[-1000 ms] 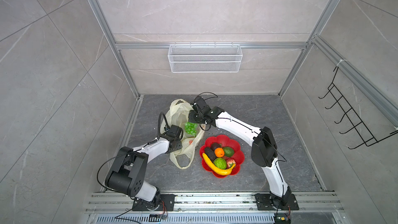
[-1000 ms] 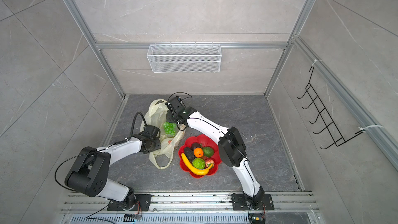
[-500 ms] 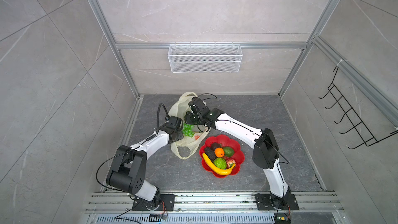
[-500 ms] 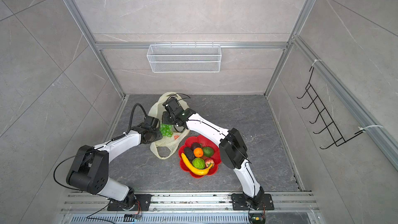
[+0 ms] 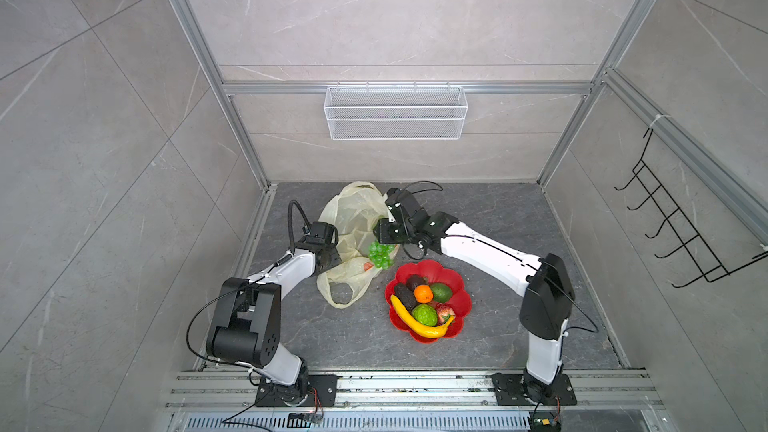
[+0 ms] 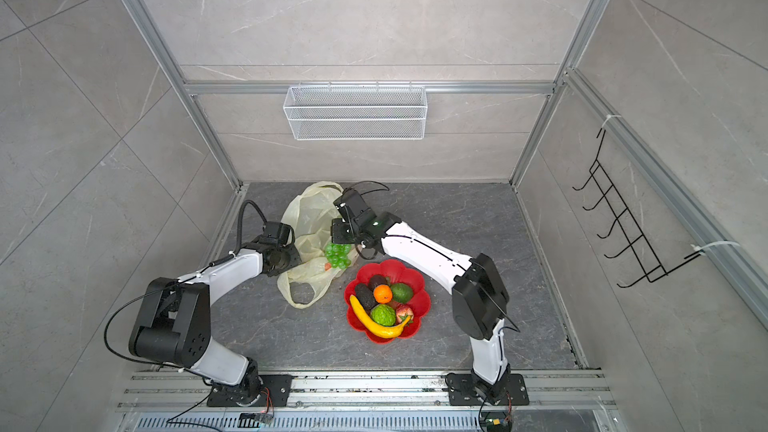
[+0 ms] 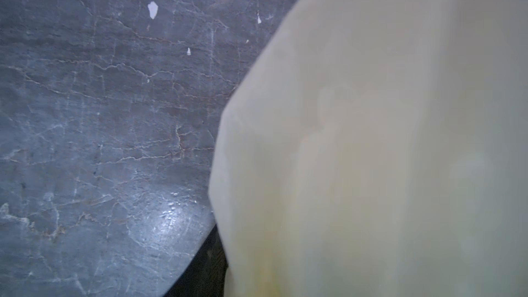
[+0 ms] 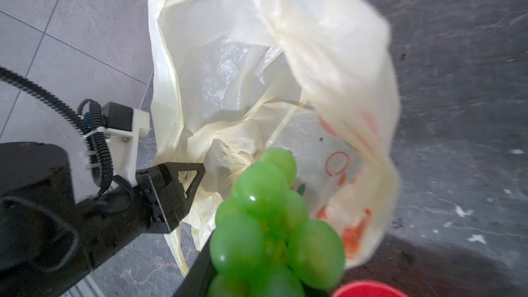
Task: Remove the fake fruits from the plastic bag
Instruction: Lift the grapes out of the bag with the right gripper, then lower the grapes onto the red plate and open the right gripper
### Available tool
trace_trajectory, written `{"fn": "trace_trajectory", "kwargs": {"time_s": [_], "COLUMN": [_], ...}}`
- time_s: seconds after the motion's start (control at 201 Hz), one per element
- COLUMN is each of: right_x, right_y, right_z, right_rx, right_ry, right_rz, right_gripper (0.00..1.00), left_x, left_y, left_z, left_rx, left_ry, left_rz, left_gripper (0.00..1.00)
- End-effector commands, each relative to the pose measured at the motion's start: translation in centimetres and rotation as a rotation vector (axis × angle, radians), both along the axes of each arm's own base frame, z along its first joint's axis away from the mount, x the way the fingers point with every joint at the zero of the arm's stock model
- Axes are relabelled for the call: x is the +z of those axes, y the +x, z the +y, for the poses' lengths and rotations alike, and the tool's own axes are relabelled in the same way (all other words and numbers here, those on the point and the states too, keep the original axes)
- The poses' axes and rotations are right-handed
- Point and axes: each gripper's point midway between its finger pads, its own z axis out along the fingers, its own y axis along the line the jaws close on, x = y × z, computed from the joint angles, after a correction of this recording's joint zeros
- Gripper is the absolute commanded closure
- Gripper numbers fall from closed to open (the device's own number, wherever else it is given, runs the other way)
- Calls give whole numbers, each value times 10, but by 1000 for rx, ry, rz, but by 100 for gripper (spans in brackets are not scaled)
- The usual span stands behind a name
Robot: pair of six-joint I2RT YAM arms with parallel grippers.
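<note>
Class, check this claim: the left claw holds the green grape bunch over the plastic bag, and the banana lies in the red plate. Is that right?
No. The right claw holds the green grape bunch over the plastic bag, as both top views and the right wrist view show. The banana does lie in the red plate.

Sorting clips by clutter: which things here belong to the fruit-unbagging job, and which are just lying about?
Job: plastic bag; green grape bunch; fake fruits on the red plate.
Lying about: wall wire basket; black hook rack.
</note>
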Motion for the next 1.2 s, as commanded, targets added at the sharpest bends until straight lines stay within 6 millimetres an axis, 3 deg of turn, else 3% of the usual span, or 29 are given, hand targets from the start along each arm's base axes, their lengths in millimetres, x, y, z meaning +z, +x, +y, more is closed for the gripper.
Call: {"fn": "trace_trajectory", "kwargs": {"time_s": [0.0,0.229,0.592,0.866,1.195], "right_x": [19,11,-15,-44,-78], "right_y": [-5,-23,-60,-83,-82], "right_z": [-34,-99,-159,-178,-174], "right_rx": [22,37,68,56,101], "right_ry": [-83,-221,-364,-396,-439], "right_rz": [-90,-140,-117,-48,-25], "right_gripper": [66,65,65,65,65], "left_x": [-2,-8,-12,-15,-18], "left_y": [2,2,3,3,2], "left_z": [1,4,5,3,2], "left_rx": [-29,-24,-24,-27,-28], "left_ry": [4,-11,-17,-28,-31], "left_rz": [-16,-9,-4,2,10], "left_gripper": [58,58,58,58,58]}}
